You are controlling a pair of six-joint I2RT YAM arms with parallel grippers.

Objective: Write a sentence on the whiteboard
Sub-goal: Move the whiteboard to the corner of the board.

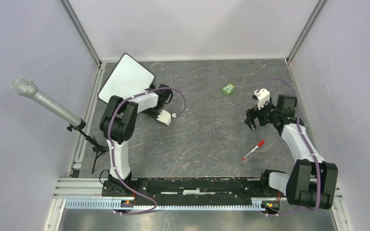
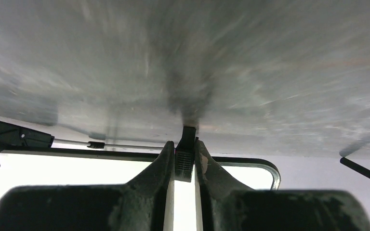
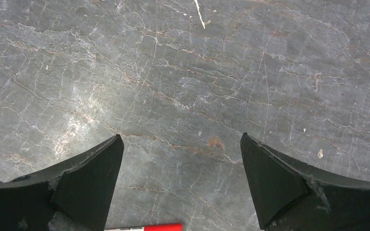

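Left end effector (image 2: 185,149) on whiteboard (image 1: 125,77), lengthwise toward far-right

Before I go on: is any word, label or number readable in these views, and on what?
No text can be read in any view.
On the whiteboard: none; its face shows blank white.
On the small green item: print too small to read.
On the red-and-white marker: any label too small to read.

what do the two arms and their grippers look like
Both the left arm and right arm have white links between bulky black joint housings, with a purple cable looped along each. A white block sits at each wrist. The left gripper and right gripper have black, wedge-shaped fingers with scuffed edges.
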